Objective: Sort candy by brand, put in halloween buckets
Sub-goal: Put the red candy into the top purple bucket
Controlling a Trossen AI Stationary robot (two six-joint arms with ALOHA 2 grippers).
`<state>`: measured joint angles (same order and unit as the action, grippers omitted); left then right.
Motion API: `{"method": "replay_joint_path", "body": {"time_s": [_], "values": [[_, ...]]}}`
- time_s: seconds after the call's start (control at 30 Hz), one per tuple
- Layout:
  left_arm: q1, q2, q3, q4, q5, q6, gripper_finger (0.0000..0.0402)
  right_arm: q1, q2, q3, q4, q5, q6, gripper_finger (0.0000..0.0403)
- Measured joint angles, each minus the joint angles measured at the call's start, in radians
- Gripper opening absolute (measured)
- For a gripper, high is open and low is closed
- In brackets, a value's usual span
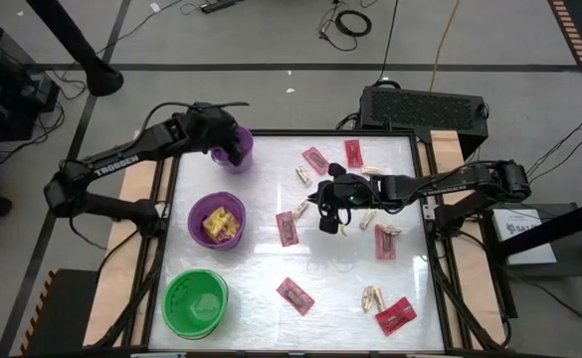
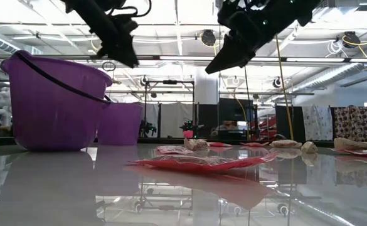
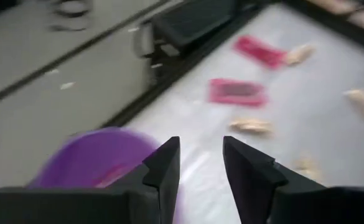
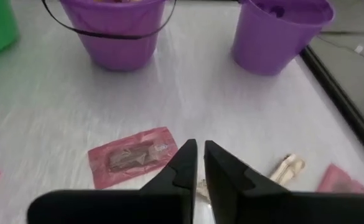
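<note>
My left gripper hangs released over the small purple bucket. My right gripper is clenched, empty; just beside it a pink packet lies flat on the worktop, light, crinkly, best pinched across its edges.

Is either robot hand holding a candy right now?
The left gripper is open above the small purple bucket, holding nothing. The right gripper is shut over the table; whether it pinches a candy cannot be told.
</note>
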<state>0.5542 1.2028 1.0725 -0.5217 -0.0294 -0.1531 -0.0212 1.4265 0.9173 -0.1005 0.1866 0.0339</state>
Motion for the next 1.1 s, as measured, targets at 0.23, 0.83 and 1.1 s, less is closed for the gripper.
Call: {"method": "replay_joint_path", "body": {"time_s": [0.23,0.83,1.1], "values": [[-0.143,0.058,0.000,0.164,0.344,0.118,0.0132,0.006,0.000,0.000,-0.263,-0.051,0.251,0.0023],[-0.349,0.390,0.000,0.406,0.344,0.273,0.0132,0.209,-0.036,-0.001,-0.876,-0.377,1.066,0.0022],[-0.346,0.400,0.000,0.414,0.347,0.359,0.0132,0.329,-0.037,-0.111,-0.900,-0.350,1.397,0.0048]]}}
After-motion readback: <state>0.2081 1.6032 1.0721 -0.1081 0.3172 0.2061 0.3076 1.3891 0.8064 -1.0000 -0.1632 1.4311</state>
